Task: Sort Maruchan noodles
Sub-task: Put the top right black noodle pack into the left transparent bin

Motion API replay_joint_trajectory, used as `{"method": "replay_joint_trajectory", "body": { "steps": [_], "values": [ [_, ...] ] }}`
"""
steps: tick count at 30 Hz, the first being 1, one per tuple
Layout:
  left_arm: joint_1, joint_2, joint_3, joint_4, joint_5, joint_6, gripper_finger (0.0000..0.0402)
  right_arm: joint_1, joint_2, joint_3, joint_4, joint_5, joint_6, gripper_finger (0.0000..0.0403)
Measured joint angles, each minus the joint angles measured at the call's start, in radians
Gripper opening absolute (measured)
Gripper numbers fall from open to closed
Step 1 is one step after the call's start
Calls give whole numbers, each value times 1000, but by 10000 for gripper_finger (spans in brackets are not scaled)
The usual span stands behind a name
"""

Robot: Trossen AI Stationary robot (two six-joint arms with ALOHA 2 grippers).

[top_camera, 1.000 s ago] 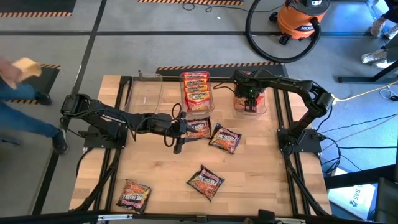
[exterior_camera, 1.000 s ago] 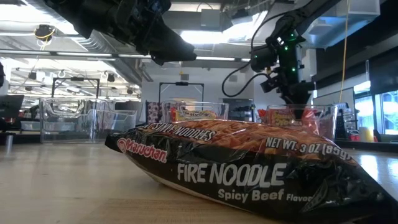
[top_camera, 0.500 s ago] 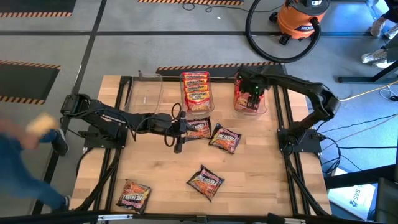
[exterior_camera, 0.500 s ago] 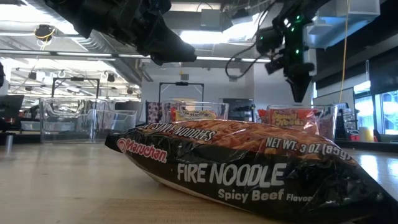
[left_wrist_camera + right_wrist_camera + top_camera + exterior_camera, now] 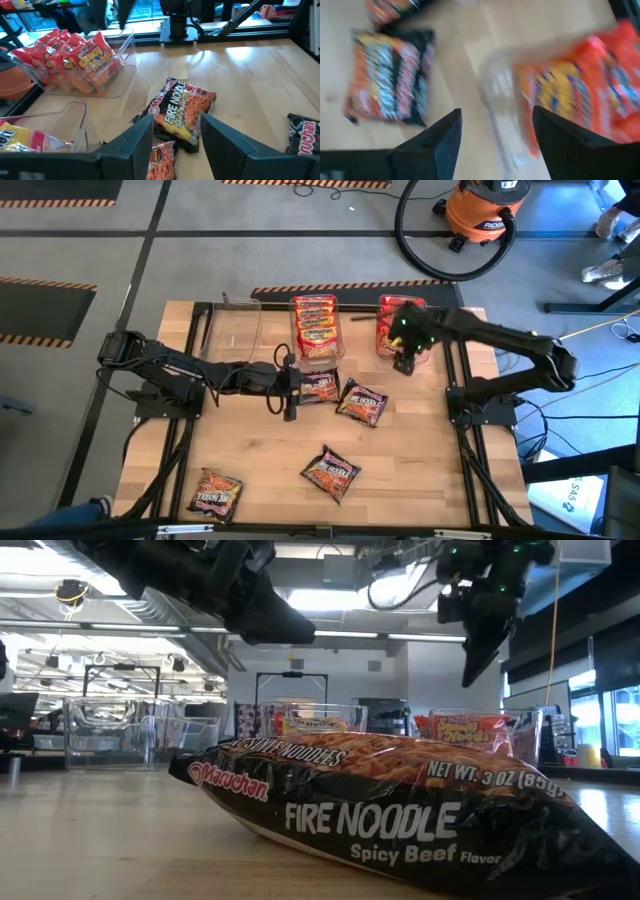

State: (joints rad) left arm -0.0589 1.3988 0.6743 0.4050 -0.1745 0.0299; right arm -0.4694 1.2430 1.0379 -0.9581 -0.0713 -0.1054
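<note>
Several dark Maruchan packets lie flat on the table: one (image 5: 320, 387) by my left gripper, one (image 5: 362, 402) to its right, one (image 5: 330, 472) nearer, and one (image 5: 215, 492) by the near left corner. Orange-yellow packets (image 5: 315, 330) fill the middle tub and red packets (image 5: 393, 330) the right tub. My left gripper (image 5: 290, 398) hovers open over the first dark packet's (image 5: 162, 155) left end. My right gripper (image 5: 405, 363) is open, raised above the right tub's near rim (image 5: 480, 650).
An empty clear tub (image 5: 235, 330) stands at the far left of the tub row. The nearest dark packet (image 5: 400, 810) fills the low view. Bare wood (image 5: 260, 450) lies between the near packets. An orange shop vacuum (image 5: 485, 210) and its hose sit on the floor beyond the table.
My right gripper has risen out of the right tub and swung toward the near edge, leaving the red packets inside. A person at the left has walked out of the high view. My left gripper has stayed nearly where it was.
</note>
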Motion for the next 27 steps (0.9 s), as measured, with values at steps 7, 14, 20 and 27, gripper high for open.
{"method": "replay_joint_trajectory", "body": {
  "steps": [7, 14, 20, 27],
  "values": [
    [0, 75, 1, 6, 2, -79, 158, 205, -51, -221, 404, -31, 101, 223],
    [-6, 166, 1, 46, 8, -213, 158, 353, -15, -350, 664, -42, 128, 223],
    [-37, 243, 21, 75, 1, -282, 158, 401, 40, -408, 734, -34, 231, 223],
    [-95, 360, 104, 76, 9, -287, 158, 481, 87, -437, 727, -33, 364, 223]
  ]
}}
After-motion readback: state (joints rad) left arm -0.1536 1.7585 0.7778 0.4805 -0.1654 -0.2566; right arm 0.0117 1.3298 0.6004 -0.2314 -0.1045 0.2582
